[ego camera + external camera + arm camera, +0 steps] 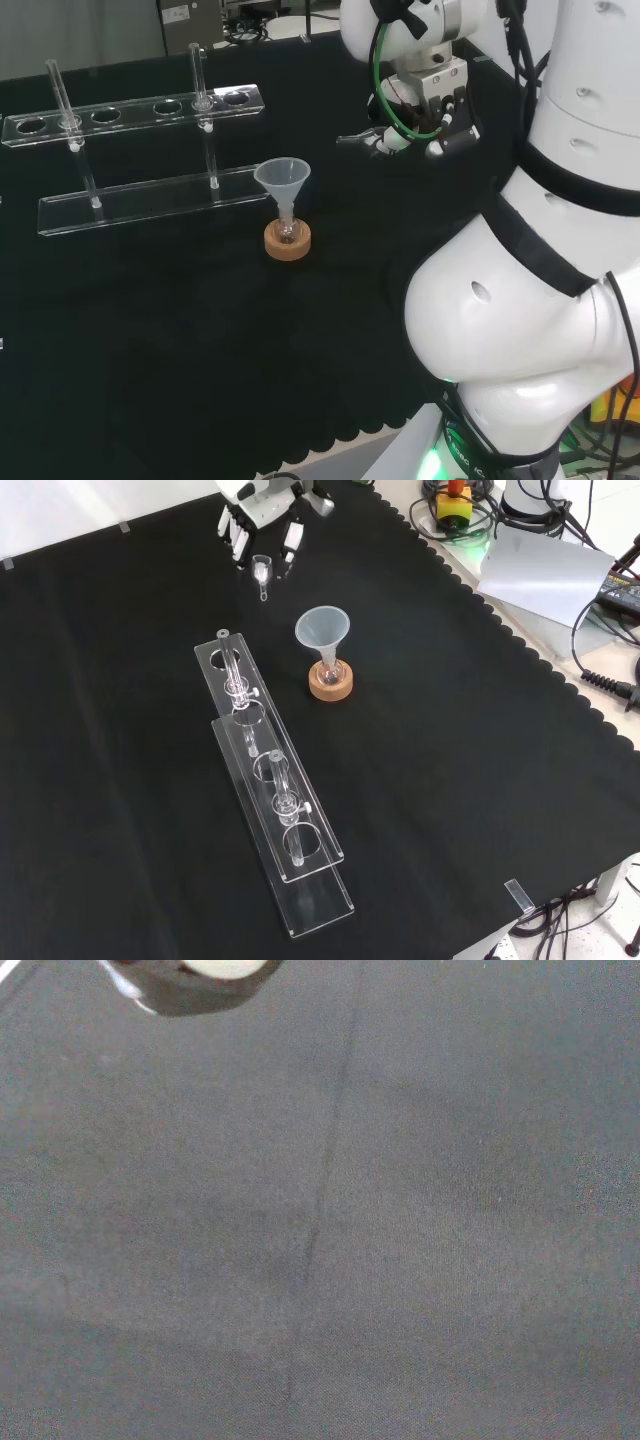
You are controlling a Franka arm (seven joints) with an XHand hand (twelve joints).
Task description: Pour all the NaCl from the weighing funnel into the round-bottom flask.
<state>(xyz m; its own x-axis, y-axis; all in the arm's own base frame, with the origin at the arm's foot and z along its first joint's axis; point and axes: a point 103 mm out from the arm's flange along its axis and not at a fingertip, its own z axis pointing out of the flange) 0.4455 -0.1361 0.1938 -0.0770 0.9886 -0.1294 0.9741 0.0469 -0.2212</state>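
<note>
The weighing funnel [262, 570] is seen just under the hand [262, 522], whose fingers hang down around it; whether it is clamped cannot be told. The carrying step is judged in hand; next, tipping over the plastic funnel [322, 630] in the round-bottom flask [330, 670] on its cork ring [331, 684] is needed

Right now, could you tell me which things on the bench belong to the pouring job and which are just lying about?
Belong to the job:
- weighing funnel, at the hand
- round-bottom flask on its cork ring
- plastic funnel in the flask's neck

Just lying about:
- clear tube rack
- two glass tubes standing in the rack
</note>
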